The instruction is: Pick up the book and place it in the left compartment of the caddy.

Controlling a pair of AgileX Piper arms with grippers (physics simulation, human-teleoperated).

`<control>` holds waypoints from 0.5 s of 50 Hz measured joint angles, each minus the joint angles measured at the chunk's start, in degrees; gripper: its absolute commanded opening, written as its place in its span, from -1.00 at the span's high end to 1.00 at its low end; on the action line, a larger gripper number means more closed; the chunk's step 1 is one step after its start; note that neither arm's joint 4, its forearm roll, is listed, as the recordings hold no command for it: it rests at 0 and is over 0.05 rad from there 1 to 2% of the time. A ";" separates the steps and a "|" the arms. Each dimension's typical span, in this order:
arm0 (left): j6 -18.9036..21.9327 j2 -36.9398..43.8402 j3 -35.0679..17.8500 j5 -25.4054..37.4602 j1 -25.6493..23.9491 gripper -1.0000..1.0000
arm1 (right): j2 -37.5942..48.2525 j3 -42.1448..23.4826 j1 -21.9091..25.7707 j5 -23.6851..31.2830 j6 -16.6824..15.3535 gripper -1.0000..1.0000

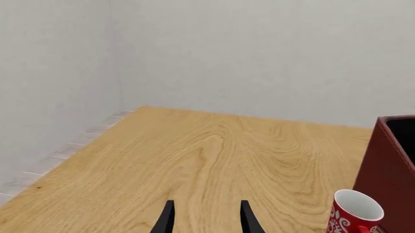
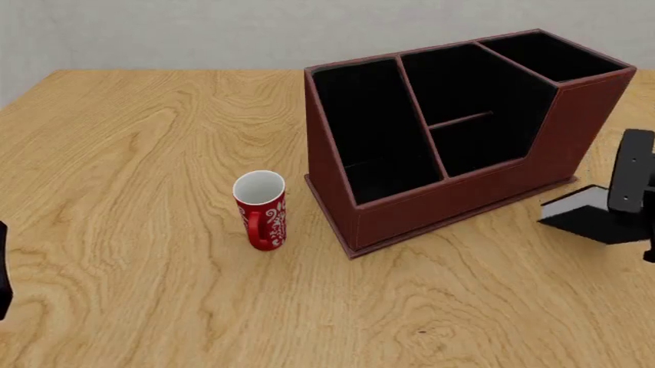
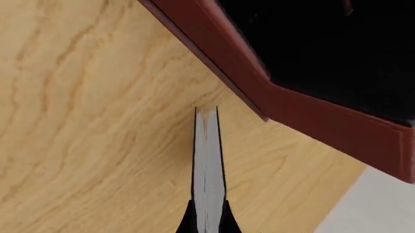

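Now right gripper pinches the book edgewise.

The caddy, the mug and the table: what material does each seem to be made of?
Caddy: looks like red-brown leather or imitation, matte, with raised edge trim and a black lining.
Mug: probably glazed ceramic, red with white swirls, white inside.
Table: light wood or veneer, with clear grain lines.

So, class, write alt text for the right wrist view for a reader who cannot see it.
The right gripper has its jaws closed on the book, seen edge-on with white pages between thin black covers, above the wooden table. Past the book, apart from it, a corner of the red-brown caddy with its black interior fills the far side of the picture.
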 measured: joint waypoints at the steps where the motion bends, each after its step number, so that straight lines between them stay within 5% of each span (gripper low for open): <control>1: -0.11 -0.01 -0.06 0.03 -0.04 -1.00 | -0.50 0.20 -0.02 0.49 0.01 1.00; 25: -2.19 -0.08 -1.01 -0.07 -2.75 -1.00 | -15.60 -2.21 -0.10 16.37 3.68 1.00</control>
